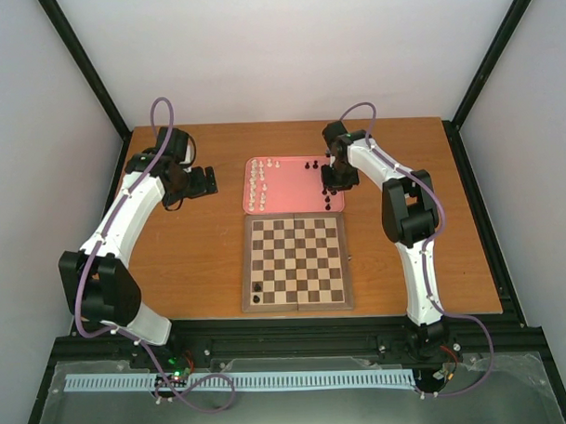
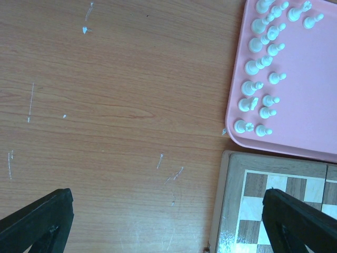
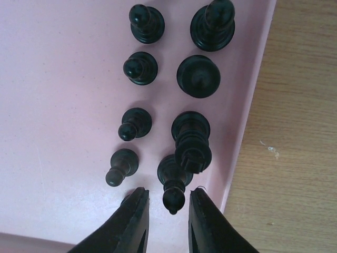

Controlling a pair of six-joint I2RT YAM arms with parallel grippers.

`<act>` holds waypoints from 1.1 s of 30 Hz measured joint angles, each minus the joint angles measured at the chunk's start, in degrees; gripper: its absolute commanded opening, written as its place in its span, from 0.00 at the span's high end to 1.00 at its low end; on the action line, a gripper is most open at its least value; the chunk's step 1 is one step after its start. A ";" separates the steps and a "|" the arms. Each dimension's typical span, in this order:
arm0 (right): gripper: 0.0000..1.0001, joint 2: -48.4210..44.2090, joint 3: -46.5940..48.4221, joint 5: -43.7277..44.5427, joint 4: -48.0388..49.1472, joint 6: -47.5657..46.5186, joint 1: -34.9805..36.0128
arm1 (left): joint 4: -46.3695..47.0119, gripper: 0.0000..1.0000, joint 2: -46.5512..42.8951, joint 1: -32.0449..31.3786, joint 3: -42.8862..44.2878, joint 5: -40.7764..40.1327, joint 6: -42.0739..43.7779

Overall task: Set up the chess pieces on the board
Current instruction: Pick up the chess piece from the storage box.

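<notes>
The board point(image 1: 293, 232) lies in the middle of the table with two black pieces point(image 1: 258, 290) at its near left corner. A pink tray point(image 1: 291, 188) behind it holds cream-white pieces point(image 1: 257, 183) on its left and black pieces point(image 1: 331, 199) on its right. My right gripper point(image 1: 330, 184) hangs over the black pieces. In the right wrist view it point(image 3: 168, 197) is open, its jaws standing either side of the head of a black bishop point(image 3: 172, 176) with a small gap on each side. My left gripper point(image 1: 206, 180) is open and empty over bare table, left of the tray.
In the left wrist view the white pieces point(image 2: 263, 68) stand in two rows on the tray point(image 2: 310, 105), with the board's corner point(image 2: 231, 211) below. Several black pawns point(image 3: 134, 124) and a taller black piece point(image 3: 192, 139) stand close round the bishop, near the tray's right rim point(image 3: 247, 116).
</notes>
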 measured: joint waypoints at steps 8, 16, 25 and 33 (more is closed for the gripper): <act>0.80 0.22 0.55 0.04 -0.31 -0.07 0.00 | 0.00 0.00 0.00 0.00 0.00 -0.02 -0.02; 0.78 2.89 3.15 0.07 -0.76 -0.26 0.00 | -0.02 0.00 0.00 0.00 0.00 -0.07 -0.02; 0.87 3.30 3.43 0.11 -1.55 -0.26 0.00 | -0.04 0.00 0.00 0.00 0.00 -0.66 0.00; 0.95 3.30 3.54 0.17 -2.05 -0.15 0.00 | -0.07 0.00 0.00 0.00 0.00 -0.87 0.02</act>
